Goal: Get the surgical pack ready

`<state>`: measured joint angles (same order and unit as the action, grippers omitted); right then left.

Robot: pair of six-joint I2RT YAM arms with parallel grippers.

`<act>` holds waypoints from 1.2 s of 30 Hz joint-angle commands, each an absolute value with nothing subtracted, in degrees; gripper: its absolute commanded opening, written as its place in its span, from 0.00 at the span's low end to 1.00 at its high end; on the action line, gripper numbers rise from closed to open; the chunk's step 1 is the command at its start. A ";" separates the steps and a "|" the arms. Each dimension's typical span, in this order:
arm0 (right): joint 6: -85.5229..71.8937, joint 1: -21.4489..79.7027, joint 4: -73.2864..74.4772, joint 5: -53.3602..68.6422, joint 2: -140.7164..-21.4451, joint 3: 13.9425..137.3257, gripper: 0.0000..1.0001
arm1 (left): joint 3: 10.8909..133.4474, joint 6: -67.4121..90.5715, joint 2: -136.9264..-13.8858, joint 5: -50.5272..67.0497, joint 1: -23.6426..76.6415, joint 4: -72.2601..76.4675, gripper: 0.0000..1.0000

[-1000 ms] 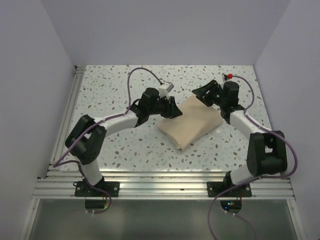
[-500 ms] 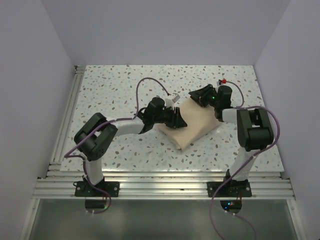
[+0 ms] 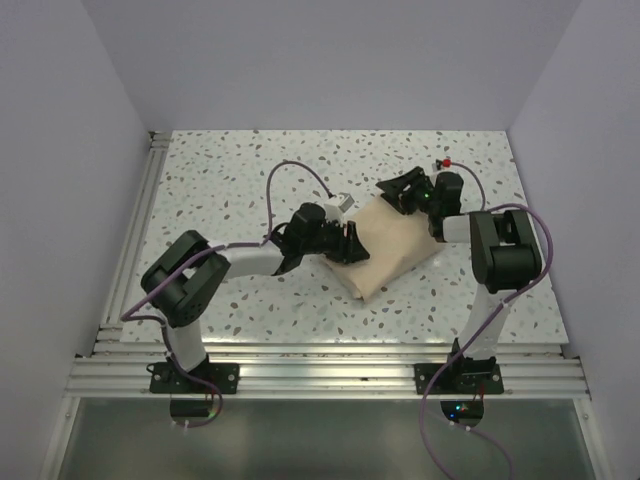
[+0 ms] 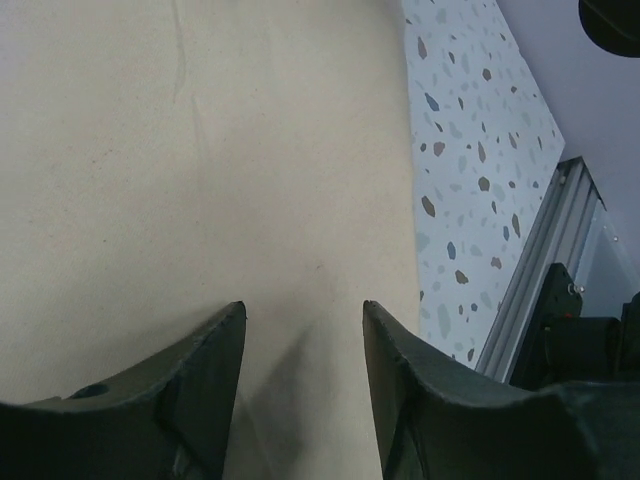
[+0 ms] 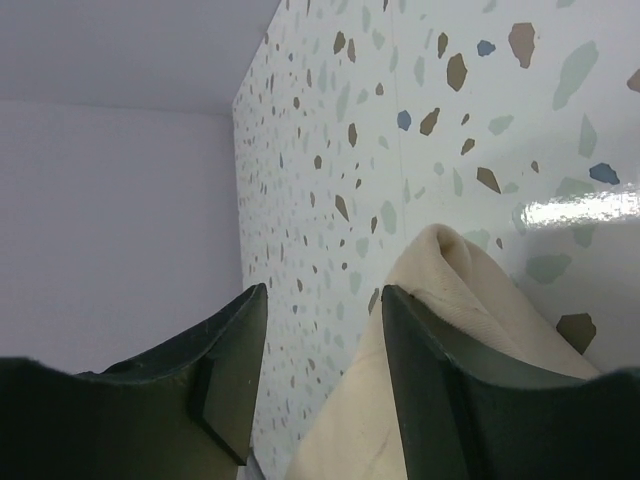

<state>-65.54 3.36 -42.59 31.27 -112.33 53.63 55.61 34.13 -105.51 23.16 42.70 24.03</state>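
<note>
Surgical pack: left fingers now over it

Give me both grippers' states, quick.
Left gripper: open, over the surgical pack.
Right gripper: open, at its corner, nothing held.

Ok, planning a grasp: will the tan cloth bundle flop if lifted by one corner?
Probably: the cloth bundle shows a soft, rounded corner, so it may sag. It lies flat on the table, so rolling seems unlikely.

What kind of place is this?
Probably a robot test booth, not a hospital: a speckled table closed in by plain walls, a metal rail at its near edge, and one cloth bundle.
</note>
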 commanded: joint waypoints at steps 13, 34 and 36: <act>-28.57 4.30 -9.50 17.77 -71.33 45.81 0.99 | 44.22 21.88 -73.40 -8.77 42.63 14.15 1.00; -23.82 4.31 3.25 8.97 -28.92 17.05 0.99 | 11.51 24.08 -42.19 -10.28 33.93 19.51 1.00; -23.99 4.22 3.16 8.96 -28.48 16.88 0.99 | 11.60 23.64 -42.19 -10.37 33.93 19.51 1.00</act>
<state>-25.19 4.21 2.42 9.96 -29.21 17.37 11.55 24.82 -42.92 -10.48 34.17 16.21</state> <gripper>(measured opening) 0.985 0.997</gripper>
